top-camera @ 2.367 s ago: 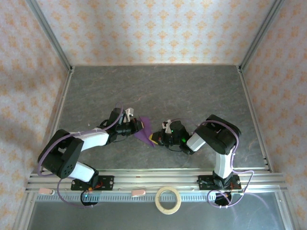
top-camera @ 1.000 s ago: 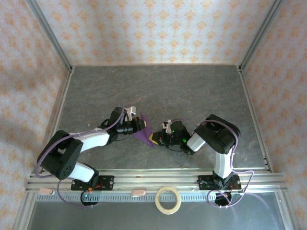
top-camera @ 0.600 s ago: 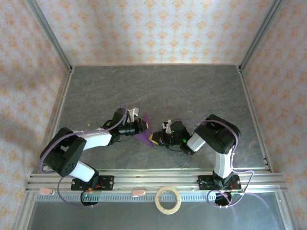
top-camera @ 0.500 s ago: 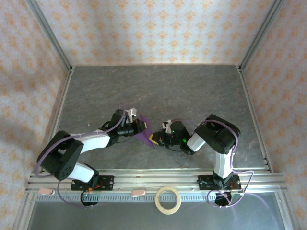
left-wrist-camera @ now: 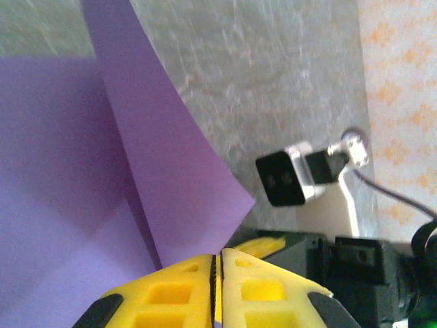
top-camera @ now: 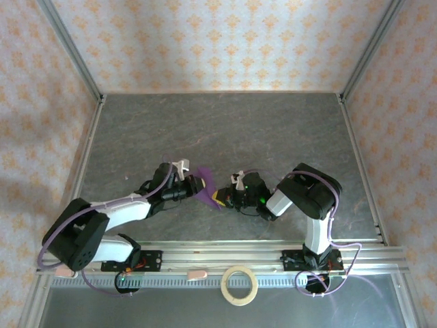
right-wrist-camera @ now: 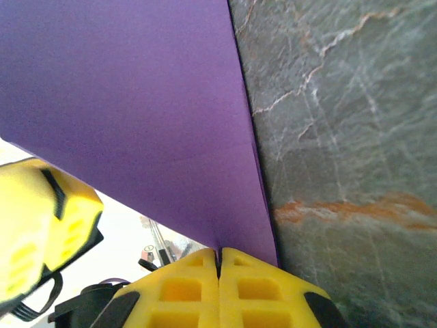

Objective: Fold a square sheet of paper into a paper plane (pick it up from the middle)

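The purple paper [top-camera: 207, 194] is partly folded: smooth and matte, with one sharp crease and a pointed flap lifted off the bench [top-camera: 225, 130]. It sits mid-bench towards the front, pinched by the right pincer [right-wrist-camera: 218, 258].

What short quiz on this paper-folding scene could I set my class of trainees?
1. True or false: the right end effector is shut on the purple paper.
2. Where does the tape ring lie? A on the paper; B by the near edge; C against the far wall.
3. Fill the gap: the left end effector has ____ fingers.
Key: 1 true; 2 B; 3 yellow.
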